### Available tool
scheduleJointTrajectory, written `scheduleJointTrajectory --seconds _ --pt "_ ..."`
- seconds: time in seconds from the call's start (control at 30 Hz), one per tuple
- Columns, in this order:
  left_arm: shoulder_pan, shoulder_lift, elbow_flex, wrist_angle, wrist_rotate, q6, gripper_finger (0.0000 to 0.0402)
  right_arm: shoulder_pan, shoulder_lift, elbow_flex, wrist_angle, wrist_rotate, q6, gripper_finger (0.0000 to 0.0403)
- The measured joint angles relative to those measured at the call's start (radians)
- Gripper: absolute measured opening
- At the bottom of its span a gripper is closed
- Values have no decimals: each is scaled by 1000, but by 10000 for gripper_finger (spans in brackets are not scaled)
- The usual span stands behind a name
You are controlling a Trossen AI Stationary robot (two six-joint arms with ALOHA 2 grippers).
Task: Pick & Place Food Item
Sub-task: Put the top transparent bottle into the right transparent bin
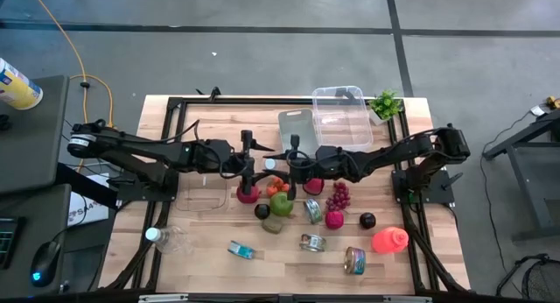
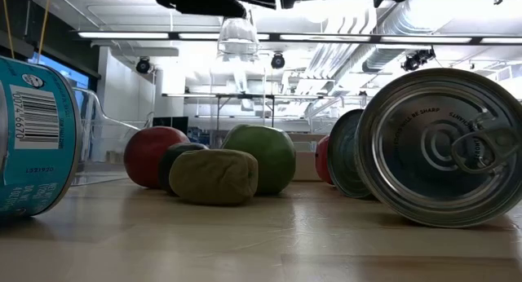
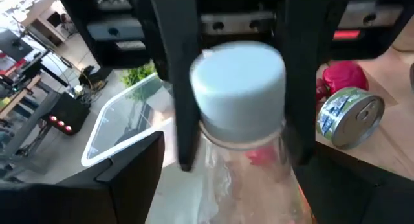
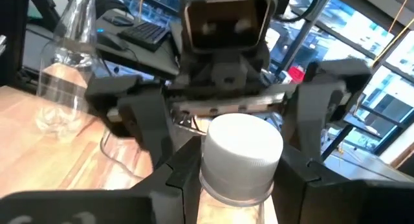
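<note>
A clear plastic bottle with a white cap hangs upright over the middle of the table, between my two grippers. My right gripper is shut on it. Facing it, my left gripper is open, its fingers standing wide on either side of the bottle without touching it. In the high view both grippers meet at the table's middle, left and right. The low view shows the bottle's body high above the food items. My right gripper pinches the bottle's neck just under the white cap, one finger on each side. The fingers come in about level from the table's right side. The bottle is lifted clear of the table, cap up, its body hanging below the fingers.
Below lie a red ball, a green ball, an olive lump, grapes, several cans and a teal can. Clear bins stand at the far edge. Another clear bottle is near left.
</note>
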Motion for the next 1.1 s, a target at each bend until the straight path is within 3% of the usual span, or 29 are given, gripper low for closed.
scheduleJointTrajectory --seconds 0.13,0.33,0.8,1.1 --pt "-14 -6 1 -4 -18 -5 346 19 0 0 2 31 -29 114" --pt "-41 -19 1 -9 -75 54 381 68 -38 0 -28 159 -109 114" --pt "-43 -79 0 -125 -126 -10 385 199 -262 1 -196 242 -153 114" --pt "-44 -168 0 -268 -124 -93 385 312 -455 1 -284 515 -239 114"
